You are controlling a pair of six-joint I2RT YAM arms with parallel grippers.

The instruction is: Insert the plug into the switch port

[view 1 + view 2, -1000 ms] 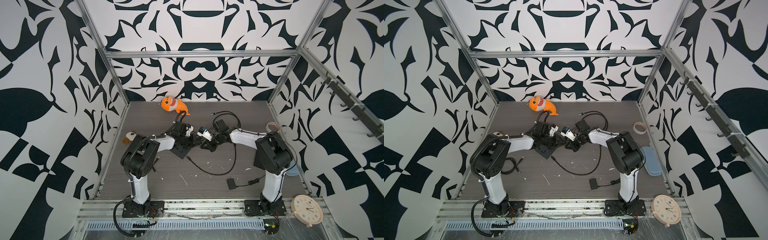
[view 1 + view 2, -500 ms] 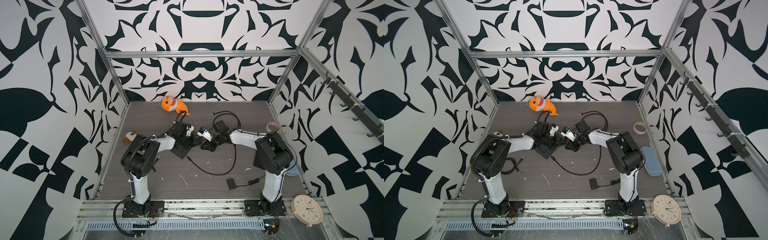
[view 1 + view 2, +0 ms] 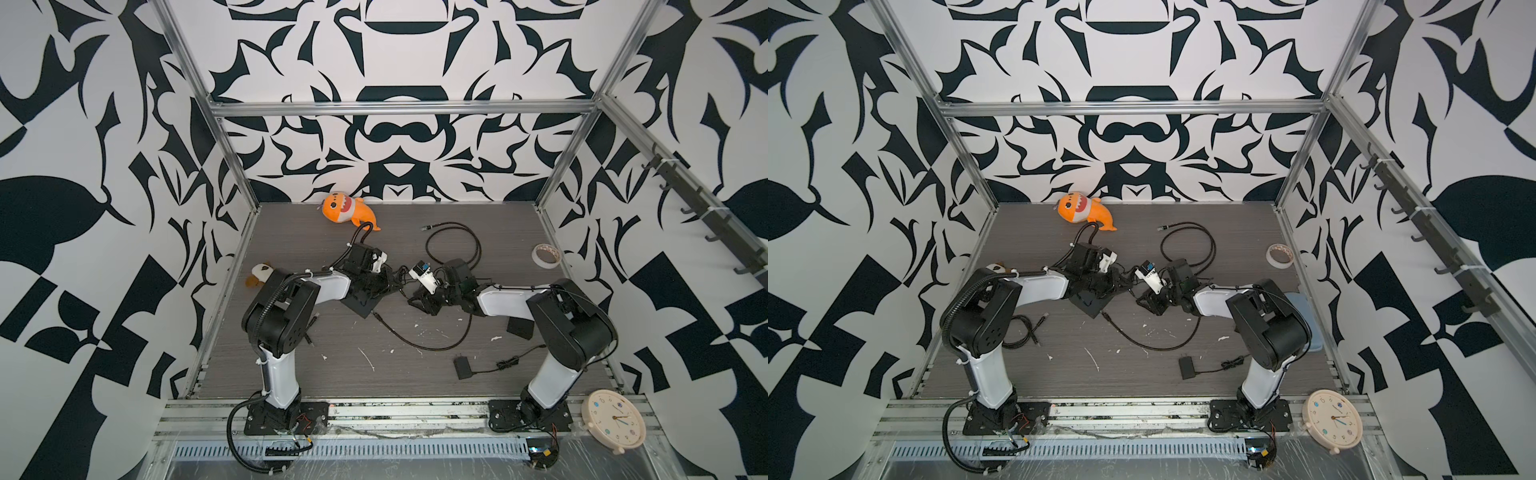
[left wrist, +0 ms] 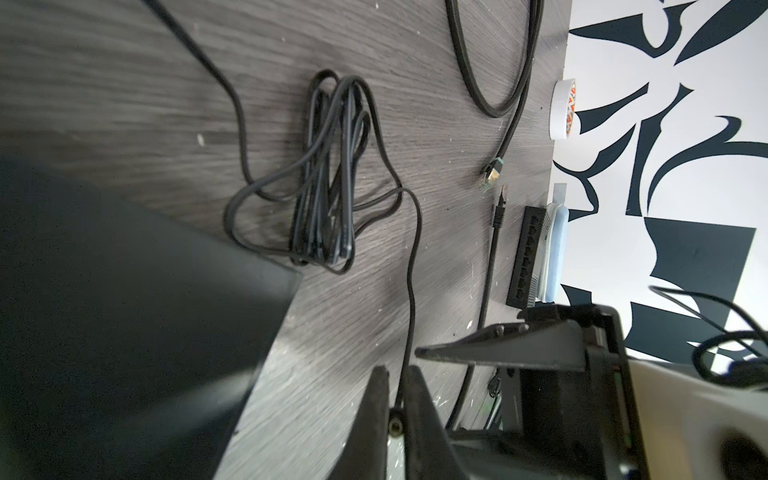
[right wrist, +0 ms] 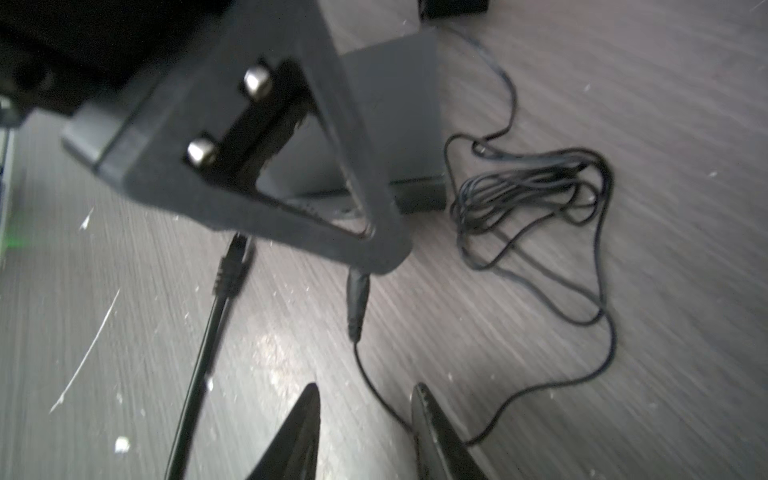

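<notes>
Left fingers (image 4: 376, 415): pressed together on the plug (image 5: 357, 297). In the right wrist view its rubber sleeve sticks out from under the tip of the left gripper (image 4: 395, 370), and the metal end is hidden.
Right fingers (image 5: 436, 432): apart, holding nothing. The right gripper (image 5: 366, 387) straddles the thin cord (image 4: 324, 216) just behind the plug, and the cord runs loose between the fingers.
Plug: low over the table (image 5: 665, 374), just beside the switch (image 5: 395, 104) and aimed roughly toward it. It does not look seated.
Cord: a tangled bundle lies on the table beside the switch, with one strand leading to the plug.
Switch: a black box under the left arm in a top view (image 3: 363, 305). Its port cannot be made out.
Risk: the narrow pinch may let the plug twist or slip when it meets the port's edge. The bundle may drag and pull the tip off line. Nothing steadies the box, so a push could slide it. A network cable end (image 5: 235, 262) lies near and could be nudged.
Containers: none as such. The switch's port is hidden, so whether it is filled cannot be told. A port strip (image 4: 528, 253) by the wall shows a row of sockets that look empty.
</notes>
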